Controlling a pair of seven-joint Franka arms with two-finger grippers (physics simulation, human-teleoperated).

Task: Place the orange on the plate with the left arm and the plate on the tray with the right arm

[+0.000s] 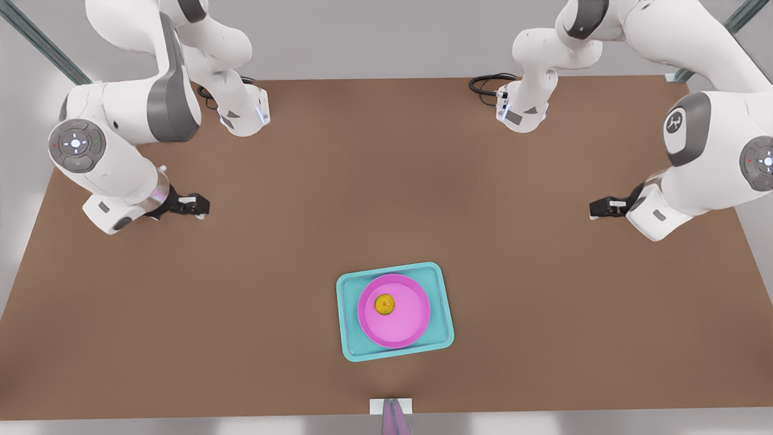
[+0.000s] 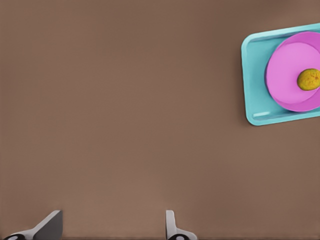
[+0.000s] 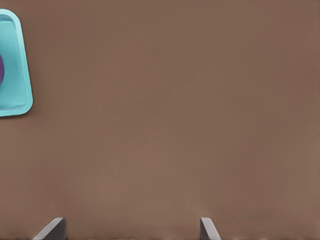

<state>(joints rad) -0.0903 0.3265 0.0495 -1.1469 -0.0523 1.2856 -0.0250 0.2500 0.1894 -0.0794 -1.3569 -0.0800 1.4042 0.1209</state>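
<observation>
Over the brown desk (image 1: 386, 181), the left arm's small black claw (image 1: 196, 206) hangs at the front view's left, fingers (image 2: 50, 226) apart and empty. Centre-front, the small yellow-orange fruit (image 1: 384, 304) lies on the round pink plate (image 1: 404, 323), inside the rectangular teal tray (image 1: 350, 326). The right claw (image 1: 601, 208), at the front view's right, has its fingers (image 3: 209, 230) apart too.

Orange (image 2: 308, 79) on pink plate (image 2: 290, 65), plate in teal tray (image 2: 252, 75), brown table (image 2: 125, 110), left fingers (image 2: 172, 227) spread
</observation>
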